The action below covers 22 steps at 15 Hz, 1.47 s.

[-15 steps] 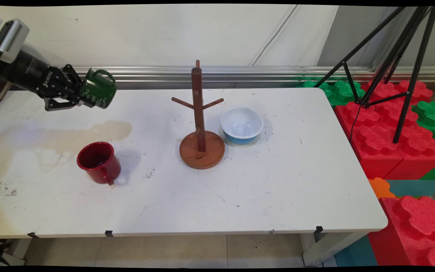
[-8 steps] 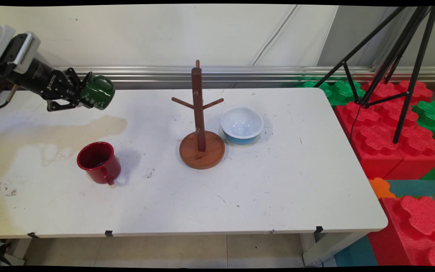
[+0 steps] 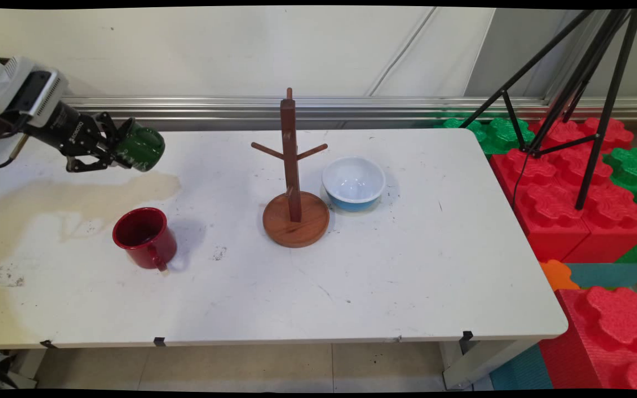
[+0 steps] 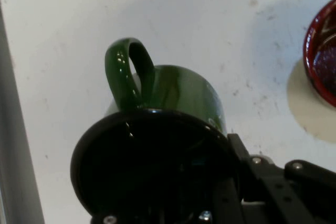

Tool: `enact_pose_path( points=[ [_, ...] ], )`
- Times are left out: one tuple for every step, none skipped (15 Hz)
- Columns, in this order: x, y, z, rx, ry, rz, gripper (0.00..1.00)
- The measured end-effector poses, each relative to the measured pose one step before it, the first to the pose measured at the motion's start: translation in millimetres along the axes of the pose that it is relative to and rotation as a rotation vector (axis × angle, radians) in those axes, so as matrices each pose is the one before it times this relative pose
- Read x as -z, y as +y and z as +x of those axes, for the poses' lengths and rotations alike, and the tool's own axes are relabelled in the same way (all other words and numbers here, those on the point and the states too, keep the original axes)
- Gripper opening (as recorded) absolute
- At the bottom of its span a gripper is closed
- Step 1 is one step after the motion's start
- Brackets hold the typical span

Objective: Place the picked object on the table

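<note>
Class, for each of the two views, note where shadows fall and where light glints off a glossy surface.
Main view: the red mug and wooden mug tree cast soft shadows on the table; the blue bowl shows pale reflections inside. Hand view: highlights streak the green mug handle.

White bench (image 3: 407, 276), stained at left. On it: red mug (image 3: 144, 237) front-left, wooden mug tree (image 3: 295, 213) mid, blue bowl (image 3: 353, 182) just beside tree's right.

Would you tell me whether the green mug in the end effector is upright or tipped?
Tipped: the green mug lies sideways in the end effector, held above the table.
</note>
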Motion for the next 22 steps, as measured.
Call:
enact_pose_path(
  points=[
    [-1.55, 0.8, -0.75, -0.00938, -0.0082, -0.00607, 0.0],
    [-1.02, 0.52, -0.55, -0.00712, -0.00565, -0.00364, 0.0],
    [-1.37, 0.68, -0.84, -0.01051, -0.00864, -0.00429, 0.0],
    [-0.99, 0.36, -0.48, -0.00661, -0.00513, -0.00294, 0.0],
    [-1.58, 0.42, -0.64, -0.00959, -0.00749, -0.00407, 0.0],
    [-1.09, 0.12, -0.36, -0.00646, -0.0046, -0.00255, 0.0],
    [-1.98, -0.33, -0.49, -0.00842, -0.0058, -0.00321, 0.0],
    [-1.22, -0.04, -0.41, -0.00478, -0.00375, -0.00216, 0.0],
    [-1.93, -0.06, -0.72, -0.005, -0.0043, -0.00383, 0.0],
    [-1.31, -0.05, -0.54, -0.00322, -0.00291, -0.00263, 0.0],
    [-1.69, -0.2, -0.7, -0.00244, -0.00318, -0.00289, 0.0],
    [-1.64, -0.18, -0.68, -0.00231, -0.00304, -0.00302, 0.0],
    [-2.06, -0.24, -0.56, -0.00279, -0.00258, -0.00348, 0.0],
    [-2.26, -0.15, -0.62, -0.00316, -0.00289, -0.00366, 0.0],
    [-2.32, -0.21, -0.44, -0.00263, -0.00222, -0.00353, 0.0],
    [-1.98, -0.16, -0.26, 0.00019, -0.00037, -0.00321, 0.0],
    [-1.26, -0.15, -0.17, 0.00109, -0.00025, -0.00189, 0.0],
    [-1.9, -0.02, -0.02, 0.00768, 0.00314, -0.00397, 0.0],
    [-1.27, 0.02, 0.12, 0.00607, 0.00309, -0.00268, 0.0],
    [-1.6, 0.39, 0.45, 0.01172, 0.00582, -0.00469, 0.0],
    [-1.91, 0.56, 0.67, 0.0146, 0.00672, -0.00564, 0.0],
    [-1.97, 1.24, 0.77, 0.01632, 0.00602, -0.00667, 0.0]
  ],
)
